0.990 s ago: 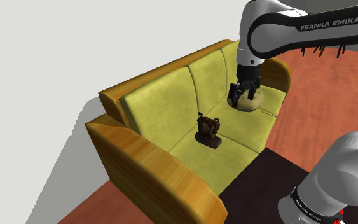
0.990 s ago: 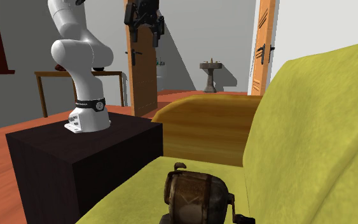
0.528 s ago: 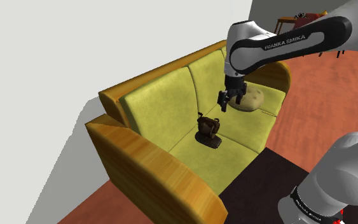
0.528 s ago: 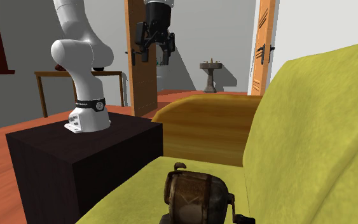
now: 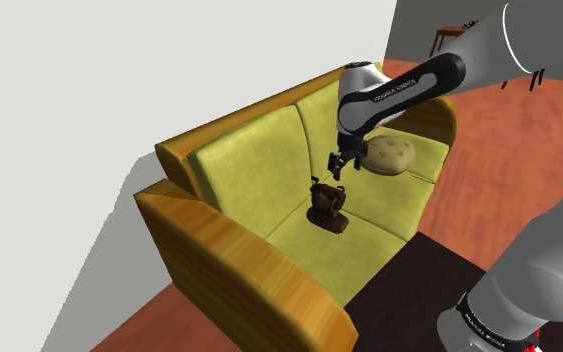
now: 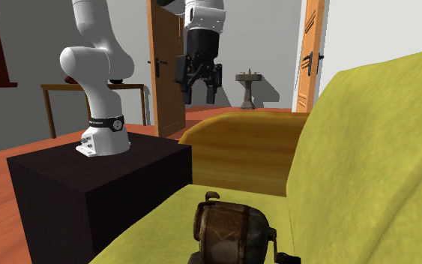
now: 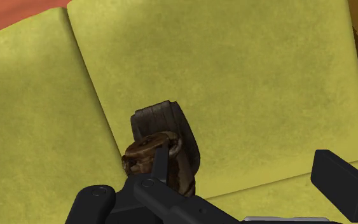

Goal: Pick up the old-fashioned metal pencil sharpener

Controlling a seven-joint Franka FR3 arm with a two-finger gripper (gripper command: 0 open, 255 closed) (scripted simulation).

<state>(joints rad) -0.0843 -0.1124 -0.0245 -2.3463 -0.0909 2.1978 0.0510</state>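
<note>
Item under inspection: the pencil sharpener (image 5: pixel 328 203). It is a dark brown piece with a barrel-shaped body, and it stands on the seat of the sofa (image 5: pixel 241 160), roughly midway along its length. My wrist view places it right beside a seam between two cushions. The second exterior view shows a small crank at the barrel's low end. It rests on the cushion alone, with nothing touching it.

My gripper (image 5: pixel 336 170) hangs well above the sharpener, off toward the sofa's far arm, pointing down. The fingers (image 6: pixel 212 90) stand apart with a plain gap between them and nothing in it. In the wrist view the sharpener sits close by one finger, not between the two, and I note no contact.

Surroundings: the sofa has yellow-green cushions and orange-brown arms with a wood grain. A tan dimpled cushion (image 5: pixel 389 153) lies on the seat farther along, toward the far arm and apart from the sharpener. My stand (image 6: pixel 74 187), a dark box, sits against the sofa's front. The floor (image 5: pixel 509 170) is reddish brown. A pale wall (image 5: pixel 69 100) runs behind the sofa.
</note>
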